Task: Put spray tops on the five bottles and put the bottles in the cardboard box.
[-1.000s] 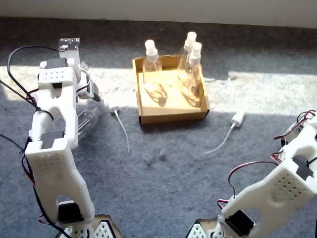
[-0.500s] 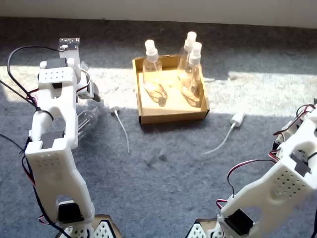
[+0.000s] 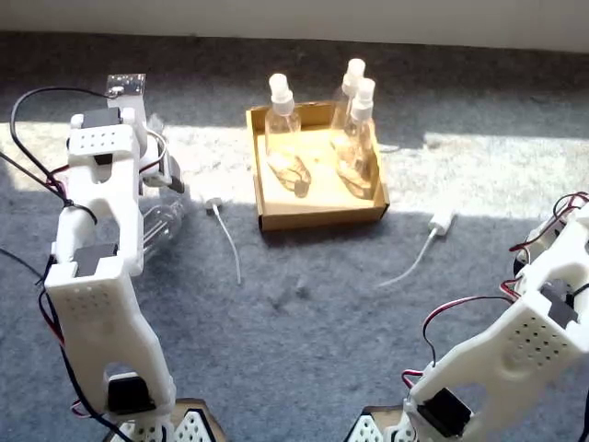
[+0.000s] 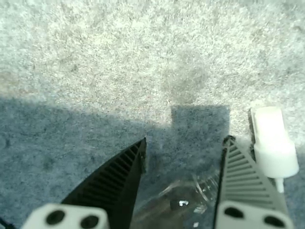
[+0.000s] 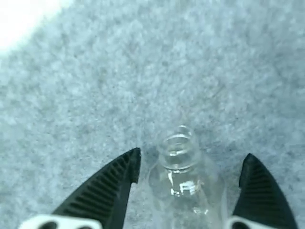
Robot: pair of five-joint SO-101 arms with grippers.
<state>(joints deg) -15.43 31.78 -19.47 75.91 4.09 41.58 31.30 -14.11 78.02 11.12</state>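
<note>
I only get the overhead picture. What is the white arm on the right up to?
Observer: The right claw is open, straddling a clear plastic bottle.
Visitor: Does that bottle have a sprayer on?
Observer: No, its neck is bare.
Visitor: And the left arm?
Observer: The left claw is open too, over a second clear plastic bottle, with a white plastic spray top beside it.

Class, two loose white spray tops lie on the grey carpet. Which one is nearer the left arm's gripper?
The white spray top between the left gripper and the cardboard box; the other spray top lies beyond the box's opposite side.
</note>
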